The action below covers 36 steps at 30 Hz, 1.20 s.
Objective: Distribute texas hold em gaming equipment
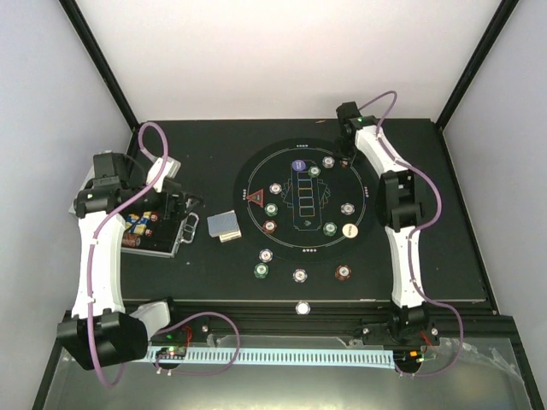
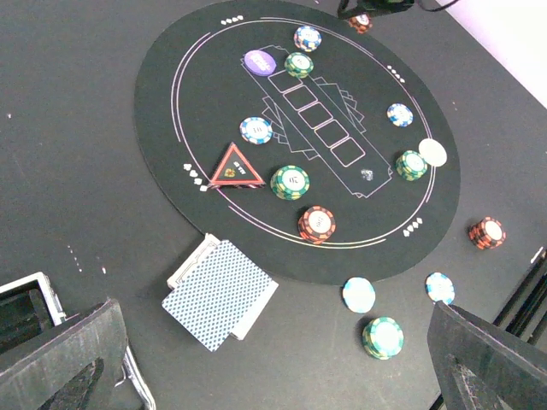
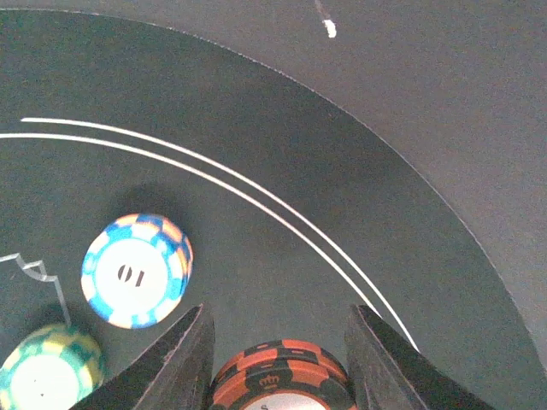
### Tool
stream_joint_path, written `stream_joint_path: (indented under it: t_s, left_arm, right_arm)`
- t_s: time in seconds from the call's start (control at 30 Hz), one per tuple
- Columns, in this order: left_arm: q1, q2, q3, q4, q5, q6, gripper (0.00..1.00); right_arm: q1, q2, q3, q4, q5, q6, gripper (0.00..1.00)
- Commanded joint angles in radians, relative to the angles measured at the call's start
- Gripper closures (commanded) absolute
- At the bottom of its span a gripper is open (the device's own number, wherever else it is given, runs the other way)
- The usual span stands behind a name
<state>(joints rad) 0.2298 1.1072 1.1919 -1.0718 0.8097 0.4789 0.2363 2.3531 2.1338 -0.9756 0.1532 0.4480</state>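
A red chip stack [image 3: 282,380] at the mat's [image 3: 282,196] far edge is pinched between the right gripper's [image 3: 280,312] half-closed jaws, which its wrist view shows. The left gripper [image 2: 273,359] hangs wide open, empty, above the card deck [image 2: 220,295] left of the mat.

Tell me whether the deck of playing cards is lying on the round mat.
No, the card deck lies on the bare table, just outside the edge of the round mat.
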Motion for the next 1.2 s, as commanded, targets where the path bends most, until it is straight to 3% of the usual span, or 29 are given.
stream_joint_path:
  t_s: [0.0, 0.47, 0.57, 0.77, 0.87, 1.03, 1.1, 1.17]
  left_arm:
    - [0.008, 0.028, -0.005, 0.032, 0.022, 0.031, 0.01]
    - [0.008, 0.067, 0.003, 0.037, 0.023, 0.041, 0.01]
    - [0.007, 0.072, 0.006, 0.037, 0.023, 0.039, 0.01]
    - [0.008, 0.072, 0.006, 0.040, 0.025, 0.032, 0.01]
    - [0.008, 0.071, 0.003, 0.042, 0.021, 0.027, 0.01]
    - [0.008, 0.063, 0.004, 0.029, 0.027, 0.024, 0.01]
    - [0.008, 0.057, 0.002, 0.031, 0.027, 0.023, 0.01]
    - [0.008, 0.054, 0.003, 0.030, 0.026, 0.026, 0.01]
  right_arm:
    - [-0.014, 0.093, 0.125, -0.070, -0.025, -0.007, 0.74]
    - [-0.051, 0.230, 0.220, -0.033, -0.054, 0.020, 0.68]
    - [-0.051, 0.234, 0.222, -0.028, -0.069, 0.023, 0.62]
    - [-0.052, 0.226, 0.237, -0.039, -0.095, 0.029, 0.43]
    - [-0.052, 0.183, 0.236, -0.044, -0.096, 0.031, 0.35]
    - [-0.051, 0.062, 0.217, -0.071, -0.091, 0.039, 0.34]
    - [-0.046, -0.028, 0.143, -0.064, -0.096, 0.042, 0.34]
    - [-0.032, -0.157, -0.044, -0.002, -0.083, 0.040, 0.34]
